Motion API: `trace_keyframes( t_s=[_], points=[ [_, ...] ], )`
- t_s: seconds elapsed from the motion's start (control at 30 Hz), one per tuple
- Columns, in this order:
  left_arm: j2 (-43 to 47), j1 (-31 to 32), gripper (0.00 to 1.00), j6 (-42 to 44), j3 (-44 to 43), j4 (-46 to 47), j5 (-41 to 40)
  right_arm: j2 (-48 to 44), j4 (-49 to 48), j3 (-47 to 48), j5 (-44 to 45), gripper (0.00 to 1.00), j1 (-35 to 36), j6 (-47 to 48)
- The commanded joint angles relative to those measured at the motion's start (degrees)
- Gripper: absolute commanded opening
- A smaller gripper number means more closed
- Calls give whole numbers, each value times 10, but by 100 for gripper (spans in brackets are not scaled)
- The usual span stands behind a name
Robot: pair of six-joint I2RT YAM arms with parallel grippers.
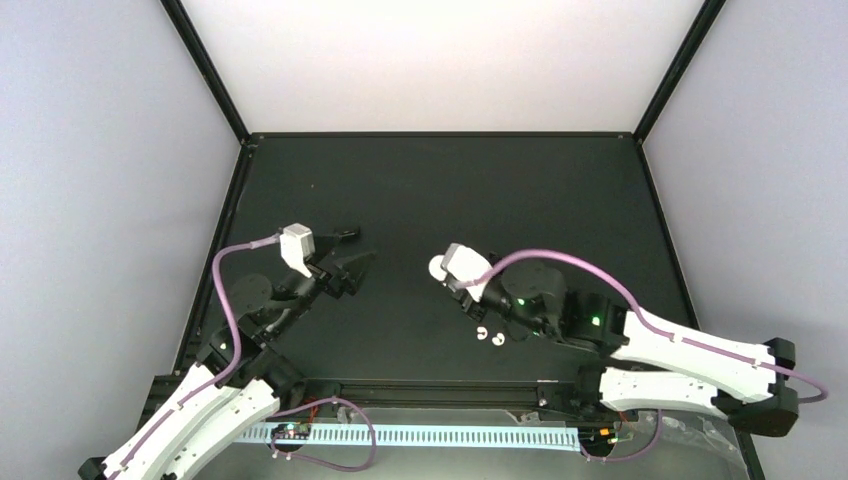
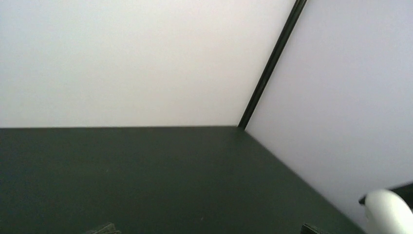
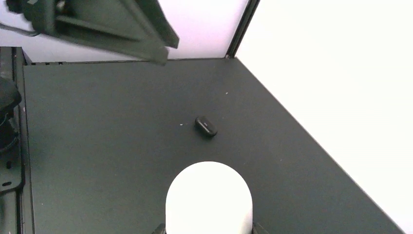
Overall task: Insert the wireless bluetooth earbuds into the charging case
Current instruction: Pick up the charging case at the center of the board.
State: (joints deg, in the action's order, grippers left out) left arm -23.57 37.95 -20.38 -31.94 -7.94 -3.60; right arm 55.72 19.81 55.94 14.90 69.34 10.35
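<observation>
My right gripper (image 3: 208, 229) is shut on a white rounded charging case (image 3: 209, 200), with a fingertip showing on each side of it. In the top view the case (image 1: 438, 267) is held just left of the table's middle by the right gripper (image 1: 447, 274). Two white earbuds (image 1: 483, 334) (image 1: 496, 339) lie side by side on the black mat beside the right arm. A small black oblong piece (image 3: 206, 126) lies on the mat beyond the case; I cannot tell if it is an earbud. My left gripper (image 2: 208, 230) is open and holds nothing.
The black mat (image 1: 450, 190) fills the table, with white walls on three sides and a dark frame post (image 3: 241, 29) in the far corner. The left gripper (image 1: 350, 255) hovers left of centre, facing the right one.
</observation>
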Motion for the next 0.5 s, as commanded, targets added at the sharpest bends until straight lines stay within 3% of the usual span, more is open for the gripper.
trace_keyframes(
  t_s=[0.0,0.2,0.33,0.47],
  points=[
    [10,0,99,-38,-9,92,1,-62,5,-34,141,24,62,88],
    [-26,0,99,-42,-11,179,172,-134,-40,-88,271,24,147,216],
    [-77,2,99,-66,-22,218,278,-154,-56,-109,304,24,165,266],
    [-130,25,99,-48,-56,203,330,-156,-72,-124,332,24,182,303]
  ],
)
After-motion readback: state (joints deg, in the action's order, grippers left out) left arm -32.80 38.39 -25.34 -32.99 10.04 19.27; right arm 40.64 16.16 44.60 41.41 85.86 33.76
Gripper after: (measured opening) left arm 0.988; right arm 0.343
